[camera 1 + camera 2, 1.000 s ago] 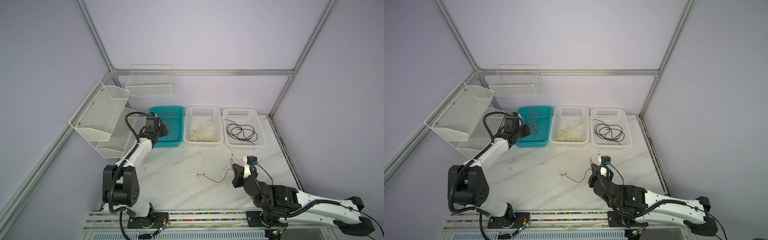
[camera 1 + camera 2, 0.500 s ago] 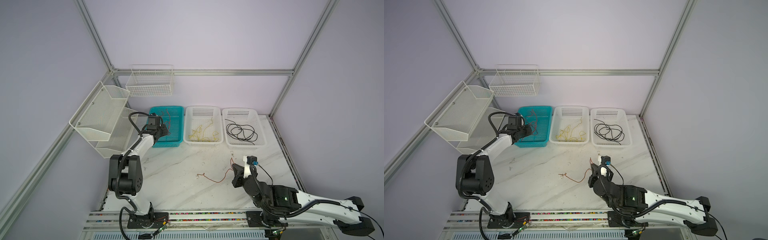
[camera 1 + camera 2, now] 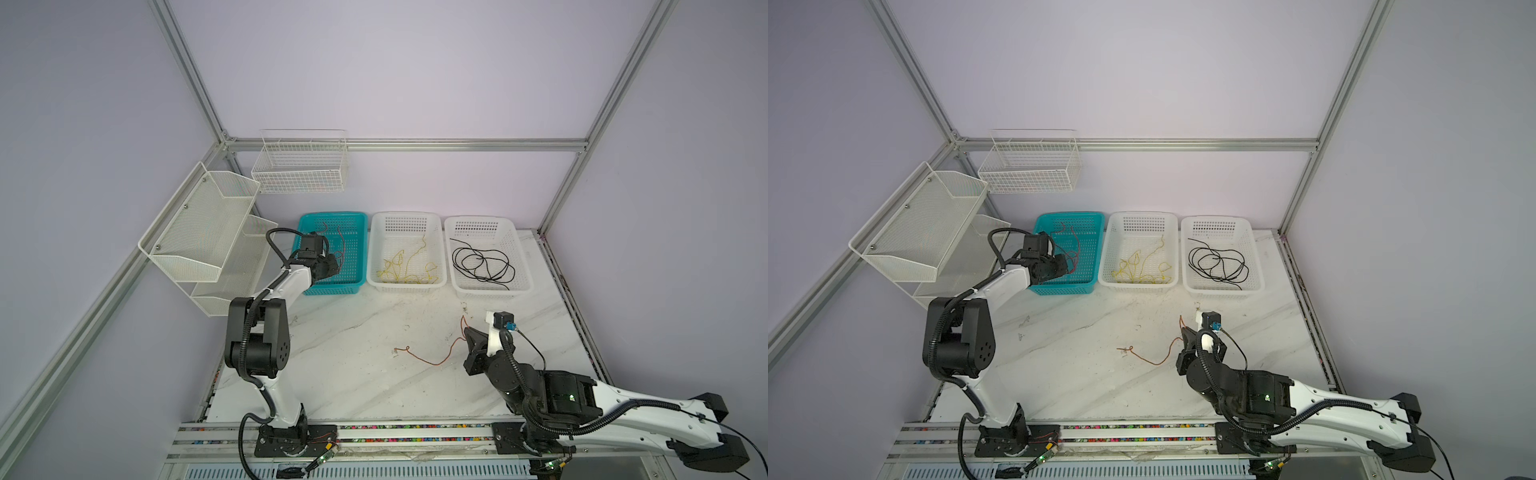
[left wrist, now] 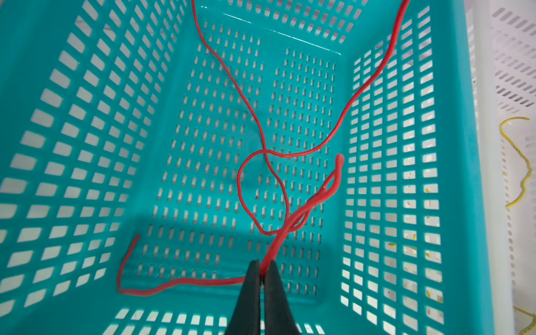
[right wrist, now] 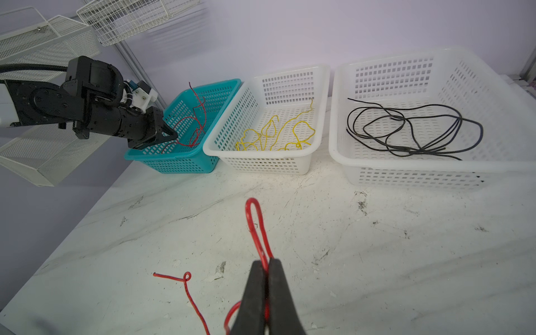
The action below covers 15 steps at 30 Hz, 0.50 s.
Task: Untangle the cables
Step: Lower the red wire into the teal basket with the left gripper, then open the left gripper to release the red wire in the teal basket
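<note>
The left claw (image 4: 262,268) is inside the teal basket (image 4: 87,116); it is squeezed tight on the red basket cable (image 4: 262,136). The cable runs straight out from the tips, deeper into the teal basket; it crosses over itself in one loop, and another bit lies along the basket floor. I think this claw only has to let go here, since its cable is already in the teal basket.

Just right of the teal basket stands a white basket (image 3: 405,214) with the yellow cables (image 3: 405,266); one more basket over, a second white basket (image 3: 478,219) has the black cables (image 3: 482,264).

The red table cable (image 3: 432,363) lies on the table (image 3: 353,395), well in front of the teal basket and off to its right. Its loose end, with a tiny curl, points back toward the teal basket side; from there it runs rightward in a soft wave to the right claw (image 5: 265,266). This claw is pinched shut on the red table cable, and a thin loop pokes out past the tips.

So the teal basket is far from the right claw, ahead of it and to its left; the left arm is much nearer to it. The next move may need a long reach across the table.
</note>
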{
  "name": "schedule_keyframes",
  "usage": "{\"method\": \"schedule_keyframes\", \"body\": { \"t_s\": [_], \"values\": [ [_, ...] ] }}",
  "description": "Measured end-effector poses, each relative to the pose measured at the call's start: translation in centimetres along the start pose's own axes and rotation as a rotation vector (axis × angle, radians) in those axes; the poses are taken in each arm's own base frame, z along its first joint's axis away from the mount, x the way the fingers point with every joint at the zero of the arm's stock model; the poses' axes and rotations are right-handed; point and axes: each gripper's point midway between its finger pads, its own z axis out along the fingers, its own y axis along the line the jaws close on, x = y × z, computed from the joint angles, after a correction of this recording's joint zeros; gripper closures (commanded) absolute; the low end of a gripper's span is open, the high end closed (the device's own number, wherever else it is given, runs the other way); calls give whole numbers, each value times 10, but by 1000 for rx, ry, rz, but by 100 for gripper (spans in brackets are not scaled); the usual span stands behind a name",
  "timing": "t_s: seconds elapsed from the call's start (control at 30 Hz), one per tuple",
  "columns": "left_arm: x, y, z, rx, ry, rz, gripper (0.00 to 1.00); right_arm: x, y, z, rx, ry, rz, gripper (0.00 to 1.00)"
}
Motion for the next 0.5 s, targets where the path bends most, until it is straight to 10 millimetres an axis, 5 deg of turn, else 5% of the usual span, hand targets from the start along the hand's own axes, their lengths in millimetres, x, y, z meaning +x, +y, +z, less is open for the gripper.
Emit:
{"method": "schedule_keyframes", "body": {
  "t_s": [0.5],
  "values": [
    [1, -3, 0, 20, 7, 13, 79, 0, 0, 0, 0, 0, 0, 100]
  ]
}}
